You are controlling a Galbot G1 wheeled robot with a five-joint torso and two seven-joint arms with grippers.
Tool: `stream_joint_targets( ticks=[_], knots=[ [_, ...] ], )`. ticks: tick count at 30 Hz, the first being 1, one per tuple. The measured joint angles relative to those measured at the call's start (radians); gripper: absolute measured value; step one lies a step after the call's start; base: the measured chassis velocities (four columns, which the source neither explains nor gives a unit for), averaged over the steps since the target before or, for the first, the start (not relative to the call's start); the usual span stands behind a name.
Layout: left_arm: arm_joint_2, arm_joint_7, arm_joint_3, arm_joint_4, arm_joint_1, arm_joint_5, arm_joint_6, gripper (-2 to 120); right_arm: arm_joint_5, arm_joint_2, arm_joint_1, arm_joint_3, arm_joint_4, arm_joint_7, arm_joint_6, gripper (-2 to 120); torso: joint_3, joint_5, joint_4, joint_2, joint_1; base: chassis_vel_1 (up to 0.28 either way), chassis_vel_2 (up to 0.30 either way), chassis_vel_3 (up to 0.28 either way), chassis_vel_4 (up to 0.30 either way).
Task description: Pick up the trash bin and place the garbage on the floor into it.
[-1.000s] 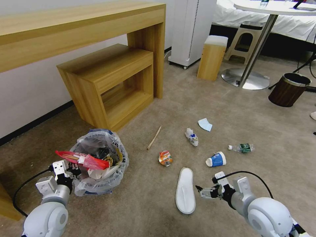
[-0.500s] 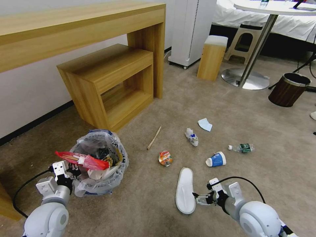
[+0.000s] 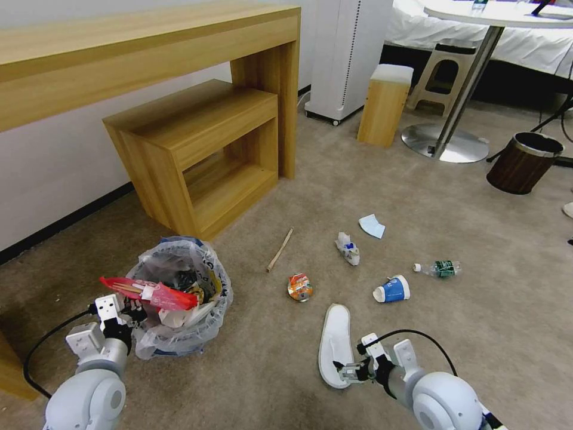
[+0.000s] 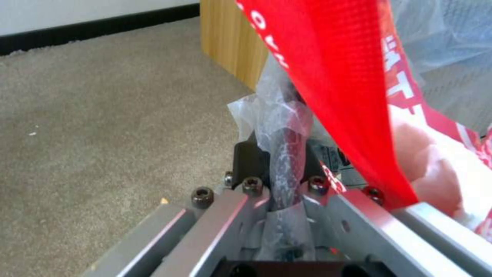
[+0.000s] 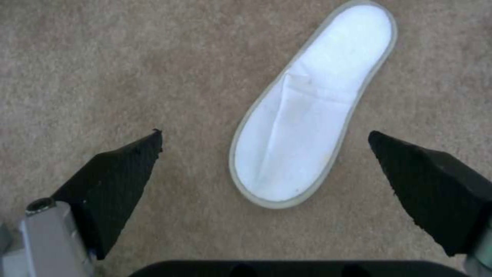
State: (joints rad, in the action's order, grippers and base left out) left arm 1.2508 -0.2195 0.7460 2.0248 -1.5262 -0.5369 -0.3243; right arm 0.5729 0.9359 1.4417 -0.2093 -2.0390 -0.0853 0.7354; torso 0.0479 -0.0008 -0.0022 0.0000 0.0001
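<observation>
Left gripper [image 3: 132, 312] clamped on the rim of the bin [image 3: 179, 298], at the bin's near-left side on the carpet [image 3: 268, 370]. In the left wrist view, fingers [image 4: 250, 161] pinched tight on a fold of the clear bag [image 4: 276, 127] and the dark rim under it, with a red wrapper [image 4: 338, 84] hanging just beside. Bin upright in front of the wooden shelf [image 3: 197, 155], heaped with litter, the red wrapper [image 3: 149, 291] lying across the top.

Right gripper [image 3: 345, 371] low over the carpet at the toe end of the slipper [image 3: 336, 343], spread wide and gripping nothing. In the right wrist view, both black fingertips [image 5: 123, 173] set well apart, the slipper [image 5: 313, 107] lying flat between and beyond them, its rounded near end roughly centred in the gap, untouched.

Other garbage scattered on the carpet beyond the slipper: crushed can [image 3: 299, 286] just past its heel, blue cup [image 3: 392, 289] on its side to the right, small bottle [image 3: 439, 269] farther right, crumpled plastic wrapper and pale blue paper [image 3: 372, 226] farther off, stick [image 3: 280, 249] nearer the shelf. Brown bin [image 3: 523, 162] well apart at the far right, near the table base [image 3: 444, 143].
</observation>
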Motion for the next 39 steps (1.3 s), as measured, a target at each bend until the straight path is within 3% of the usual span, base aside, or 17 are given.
stream_joint_targets(
  ticks=[24, 39],
  knots=[
    [0.016, -0.002, 0.013, 0.016, -0.021, 0.008, 0.003, 0, 0.011, 0.046, -0.174, 0.106, 0.215, -0.048, -0.008, 100, 0.000, -0.0001, 0.0000, 0.000, 0.000, 0.000, 0.000, 0.000, 0.000],
    [0.017, -0.003, 0.014, 0.009, -0.020, 0.008, 0.008, 0, 0.005, 0.069, -0.245, 0.116, 0.297, -0.056, -0.038, 100, 0.000, 0.0000, 0.0000, 0.000, 0.000, 0.000, 0.000, 0.000, 0.000]
  ],
)
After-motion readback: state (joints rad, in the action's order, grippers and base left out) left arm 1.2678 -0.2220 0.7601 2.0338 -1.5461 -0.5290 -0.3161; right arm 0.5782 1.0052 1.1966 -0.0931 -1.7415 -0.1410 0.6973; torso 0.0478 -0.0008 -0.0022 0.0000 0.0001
